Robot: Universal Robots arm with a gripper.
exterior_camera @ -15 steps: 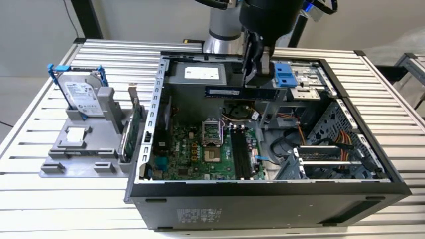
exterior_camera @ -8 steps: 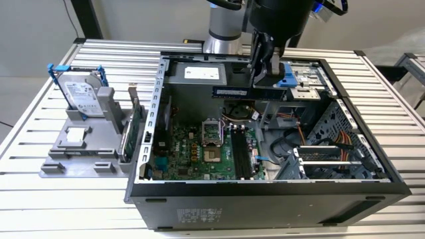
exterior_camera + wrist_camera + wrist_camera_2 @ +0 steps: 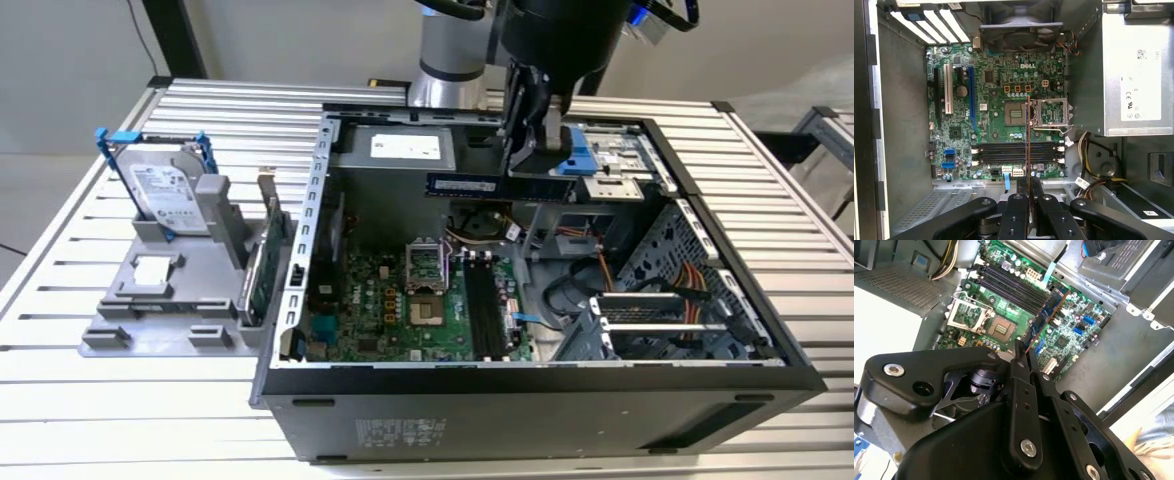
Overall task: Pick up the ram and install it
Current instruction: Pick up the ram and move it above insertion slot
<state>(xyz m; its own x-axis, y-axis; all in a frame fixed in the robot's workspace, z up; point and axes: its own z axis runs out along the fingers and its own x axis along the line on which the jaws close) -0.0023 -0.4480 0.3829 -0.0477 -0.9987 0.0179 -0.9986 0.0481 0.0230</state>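
Note:
My gripper (image 3: pixel 538 165) is shut on the ram (image 3: pixel 497 186), a thin dark blue-green stick with black chips. It hangs level above the open computer case (image 3: pixel 534 385), over the area near the power supply. In the second wrist view the ram (image 3: pixel 1047 314) juts out from between the fingertips (image 3: pixel 1018 351) over the motherboard. In the first wrist view the ram (image 3: pixel 1028 135) shows edge-on as a thin line from my gripper (image 3: pixel 1028 184), crossing the black memory slots (image 3: pixel 1016 152) at a right angle. The memory slots (image 3: pixel 483 305) lie well below it and hold nothing.
A grey hard drive in a blue frame (image 3: pixel 167 195) stands on a grey holder at the exterior view's left, with a green expansion card (image 3: pixel 267 265) beside the case wall. Inside are the power supply (image 3: pixel 400 150), CPU socket (image 3: pixel 424 262), cables and a drive cage (image 3: pixel 661 310).

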